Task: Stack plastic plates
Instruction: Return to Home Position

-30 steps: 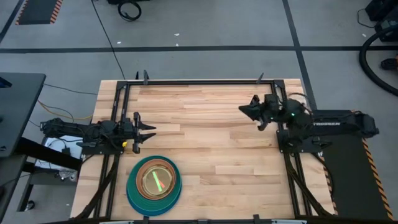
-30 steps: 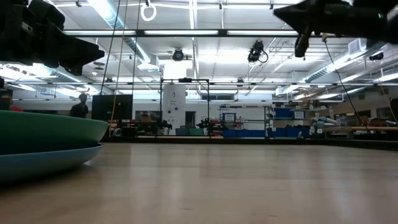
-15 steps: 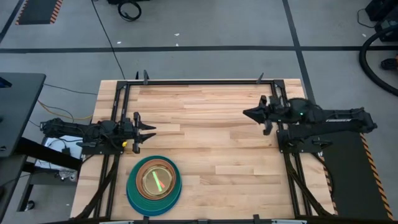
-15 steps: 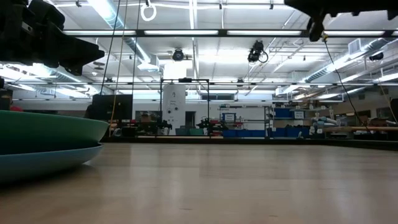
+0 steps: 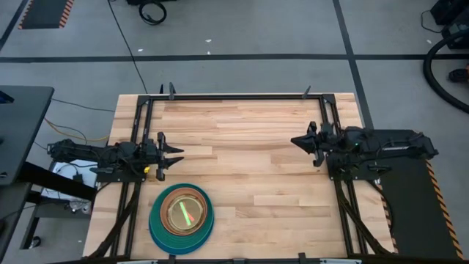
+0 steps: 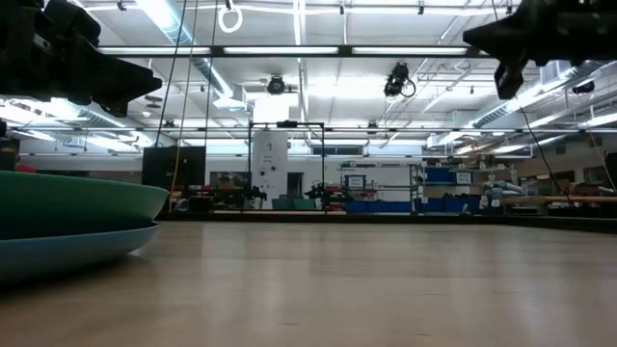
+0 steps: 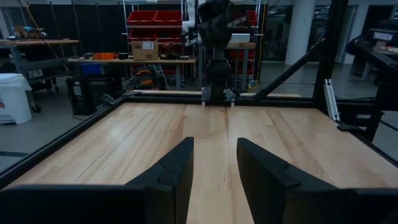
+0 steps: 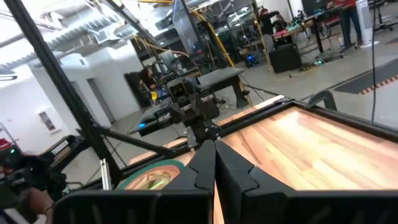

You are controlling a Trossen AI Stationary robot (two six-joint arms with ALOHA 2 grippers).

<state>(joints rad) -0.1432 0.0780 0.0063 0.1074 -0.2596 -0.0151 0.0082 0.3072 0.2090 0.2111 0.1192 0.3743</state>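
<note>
The plastic plates (image 5: pixel 181 214) sit nested in one stack near the table's near-left corner: blue at the bottom, then teal, brown and small translucent ones, the top greenish. In the low view the stack (image 6: pixel 67 217) rests on its blue bottom plate. My left gripper (image 5: pixel 180 155) hovers open just beyond the stack toward the far edge, and shows open in its own view (image 7: pixel 214 149). My right gripper (image 5: pixel 294 141) is shut, raised over the table's right half, far from the stack. The right wrist view shows its closed fingers (image 8: pixel 214 149) and the stack (image 8: pixel 149 177) beyond.
Bare wooden tabletop (image 5: pixel 249 169) spreads between the two arms. A black metal frame (image 5: pixel 234 96) runs along the far edge and down both sides. Both arm bases stand at the left and right edges.
My right gripper has drawn back toward the table's right edge and slightly toward the near edge, staying raised. The left arm and the stack have kept still.
</note>
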